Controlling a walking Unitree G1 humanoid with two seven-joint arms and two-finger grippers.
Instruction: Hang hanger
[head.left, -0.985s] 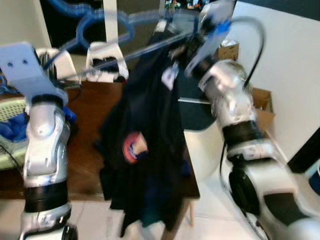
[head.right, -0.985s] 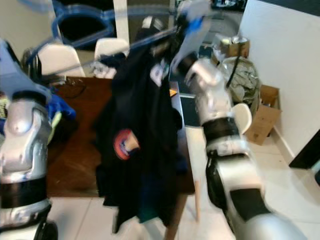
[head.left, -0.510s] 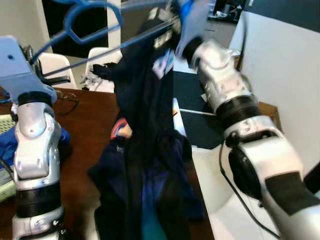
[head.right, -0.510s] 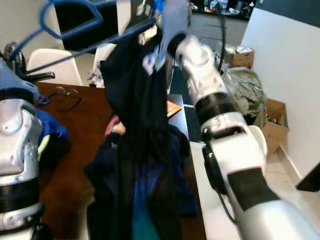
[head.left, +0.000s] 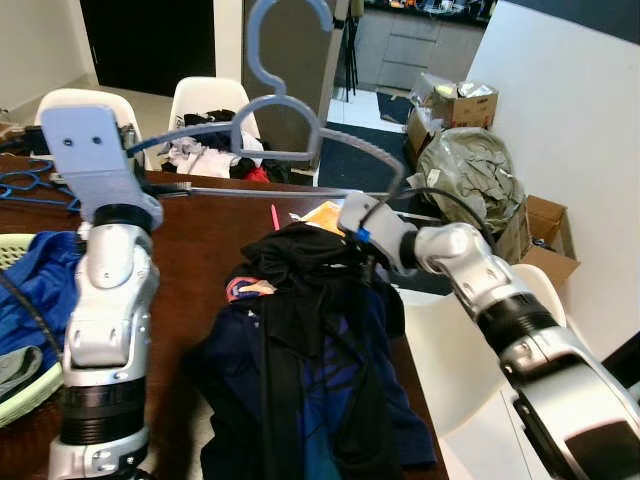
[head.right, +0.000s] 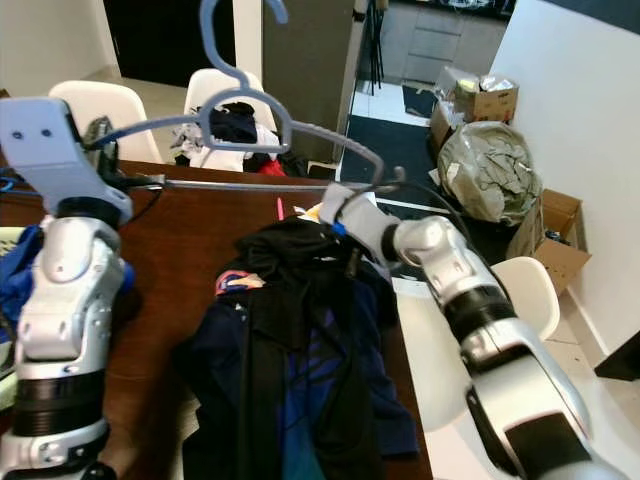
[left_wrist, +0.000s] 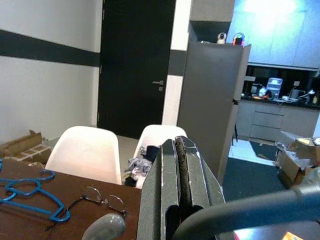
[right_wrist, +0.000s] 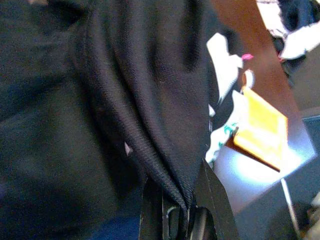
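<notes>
Trouble starts at your left gripper, clamped on one tip of the grey hanger raised over the table's far edge: the right gripper pinches the dark garment, which could slide off.

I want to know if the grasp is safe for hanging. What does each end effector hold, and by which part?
The left end effector is shut on the grey hanger at one arm's end. The right end effector pinches a fold of the black garment near the hanger's other end.
</notes>
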